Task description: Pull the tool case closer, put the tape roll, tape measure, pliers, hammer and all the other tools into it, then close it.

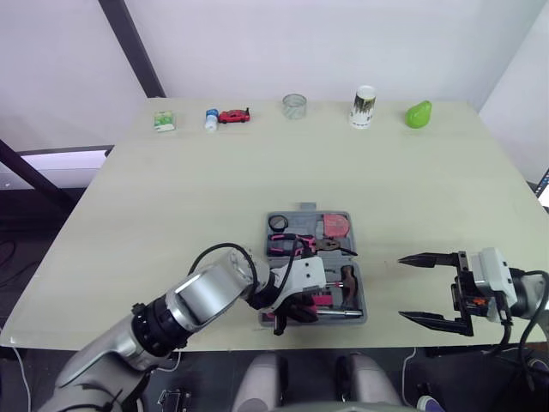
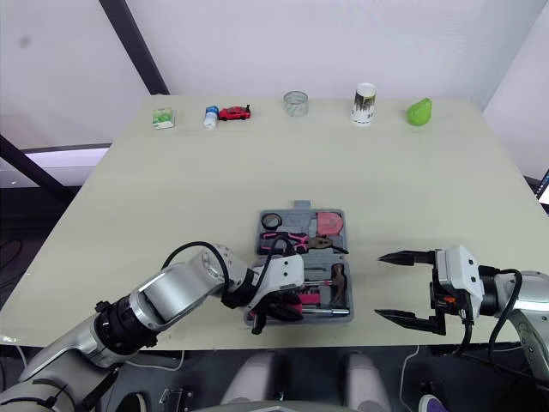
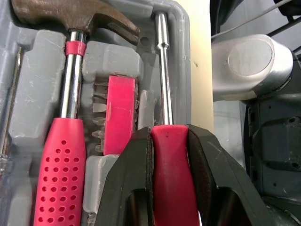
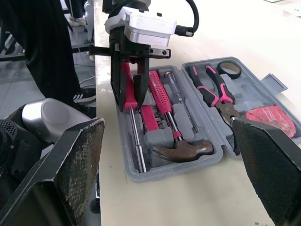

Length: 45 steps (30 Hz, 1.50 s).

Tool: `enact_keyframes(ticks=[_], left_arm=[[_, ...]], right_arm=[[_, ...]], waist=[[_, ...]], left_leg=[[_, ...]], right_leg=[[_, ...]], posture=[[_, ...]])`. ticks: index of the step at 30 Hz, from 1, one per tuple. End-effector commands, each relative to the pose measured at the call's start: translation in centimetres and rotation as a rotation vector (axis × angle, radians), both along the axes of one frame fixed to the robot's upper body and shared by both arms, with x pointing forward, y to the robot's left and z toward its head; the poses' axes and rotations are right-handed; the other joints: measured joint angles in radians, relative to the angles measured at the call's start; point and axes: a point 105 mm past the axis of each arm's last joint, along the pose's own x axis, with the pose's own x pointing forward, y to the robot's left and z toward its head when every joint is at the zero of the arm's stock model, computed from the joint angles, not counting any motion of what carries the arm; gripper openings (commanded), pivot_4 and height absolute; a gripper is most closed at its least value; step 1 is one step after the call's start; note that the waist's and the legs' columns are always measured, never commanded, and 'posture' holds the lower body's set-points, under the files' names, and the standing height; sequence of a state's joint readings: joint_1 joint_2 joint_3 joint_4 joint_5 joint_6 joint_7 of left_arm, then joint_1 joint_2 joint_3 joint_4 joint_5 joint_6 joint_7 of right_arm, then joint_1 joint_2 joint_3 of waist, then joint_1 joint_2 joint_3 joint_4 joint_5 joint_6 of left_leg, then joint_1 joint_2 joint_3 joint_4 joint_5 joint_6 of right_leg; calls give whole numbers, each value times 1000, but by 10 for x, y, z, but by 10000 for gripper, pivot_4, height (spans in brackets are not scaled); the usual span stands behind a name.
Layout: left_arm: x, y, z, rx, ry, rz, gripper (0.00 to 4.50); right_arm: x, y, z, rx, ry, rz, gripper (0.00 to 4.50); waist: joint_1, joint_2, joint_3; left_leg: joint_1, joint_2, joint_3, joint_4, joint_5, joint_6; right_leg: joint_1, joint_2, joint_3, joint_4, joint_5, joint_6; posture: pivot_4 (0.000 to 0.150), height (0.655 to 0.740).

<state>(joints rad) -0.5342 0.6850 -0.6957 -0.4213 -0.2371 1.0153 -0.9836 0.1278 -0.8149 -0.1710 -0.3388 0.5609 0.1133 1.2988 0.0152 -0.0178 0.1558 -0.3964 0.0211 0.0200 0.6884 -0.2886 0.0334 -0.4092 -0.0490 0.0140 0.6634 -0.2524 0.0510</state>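
Observation:
The grey tool case (image 1: 359,283) lies open and flat near the table's front edge. In its far half are the black tape roll (image 4: 228,69), the pink-handled pliers (image 4: 214,87) and the red tape measure (image 4: 270,117). The near half holds the hammer (image 4: 162,96), a red bit holder (image 3: 120,113) and a clear-handled screwdriver (image 4: 176,92). My left gripper (image 3: 169,133) is shut on the red handle of a screwdriver (image 3: 163,70) that lies along the case's front slot. To the right of the case my right gripper (image 1: 403,287) hovers open with nothing in it.
Along the table's far edge stand a green packet (image 1: 164,121), a small bottle (image 1: 211,119), a red toy car (image 1: 234,116), a glass cup (image 1: 294,106), a white cup (image 1: 364,107) and a green pear (image 1: 419,114). A person's dark-trousered legs (image 4: 42,47) stand off the table's front edge.

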Motion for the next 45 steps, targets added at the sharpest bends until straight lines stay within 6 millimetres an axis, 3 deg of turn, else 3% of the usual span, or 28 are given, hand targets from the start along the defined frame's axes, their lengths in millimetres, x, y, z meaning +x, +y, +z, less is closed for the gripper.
enact_keyframes(ticks=[1,2,4,8,18,23,29,31,32,33,34,36,38,45], left_arm=[[-6,-7,2,-26,-4,-46,5837],[-6,-7,2,-26,-5,-46,5837],[-4,-7,2,-28,-12,-42,16307],[-2,-6,2,-21,-35,-42,31729],[3,1,15,-56,-50,-18,31729],[12,-1,33,-254,-81,-17,31729],[11,8,36,-361,-82,-50,31729],[6,11,37,-417,-70,-68,26365],[6,12,36,-434,-82,-75,20932],[5,13,35,-455,-98,-88,20932],[5,14,33,-466,-114,-101,14869],[4,15,31,-478,-127,-118,10706],[3,15,28,-493,-127,-124,474],[-1,18,15,-539,-120,-144,474]], right_arm=[[-2,2,9,12,-34,12,45000],[-2,2,9,13,-33,11,45000],[-1,2,9,14,-32,11,45000],[-2,2,8,14,-31,12,45000],[0,5,8,19,-36,17,45000],[2,6,8,20,-41,19,45000],[3,9,5,31,-42,26,45000],[3,9,5,34,-43,27,45000],[4,9,5,34,-44,27,45000],[4,9,5,35,-45,27,45000],[4,10,4,35,-46,28,45000],[5,10,4,35,-47,28,45000],[5,10,5,35,-49,28,45000],[5,12,7,38,-57,23,45000]], waist=[[0,0,0],[0,0,0],[0,0,0],[-1,0,0],[-1,0,0],[-1,0,0],[-1,0,0],[-3,0,0],[-3,0,0],[-2,0,0],[-2,0,0],[-1,0,0],[0,0,0],[-3,0,0]], left_leg=[[0,0,0,0,0,0],[0,0,0,0,0,0],[0,0,0,0,0,0],[0,0,0,0,0,0],[0,0,0,0,0,0],[0,1,0,0,0,0],[0,0,0,0,0,0],[0,1,0,0,0,0],[0,1,0,0,0,0],[0,1,0,0,0,0],[0,1,0,0,0,0],[1,1,0,0,0,0],[1,1,0,0,0,0],[1,1,0,0,0,0]], right_leg=[[0,0,0,0,0,0],[0,0,0,0,0,0],[0,0,0,0,0,0],[0,0,0,0,0,0],[0,0,0,0,0,0],[0,0,0,0,0,0],[0,0,0,0,0,0],[0,0,0,0,0,0],[0,0,0,0,0,0],[0,0,0,0,0,0],[0,0,0,0,0,0],[0,0,0,0,0,0],[0,0,0,0,0,0],[0,0,0,0,0,0]], posture=[[1500,7400],[1500,7400],[1500,7400],[1500,7400],[1500,7400],[1500,7400],[1500,7400],[1500,7400],[1500,7400],[1500,7400],[1500,7400],[1500,7400],[1500,7400],[1500,7400]])
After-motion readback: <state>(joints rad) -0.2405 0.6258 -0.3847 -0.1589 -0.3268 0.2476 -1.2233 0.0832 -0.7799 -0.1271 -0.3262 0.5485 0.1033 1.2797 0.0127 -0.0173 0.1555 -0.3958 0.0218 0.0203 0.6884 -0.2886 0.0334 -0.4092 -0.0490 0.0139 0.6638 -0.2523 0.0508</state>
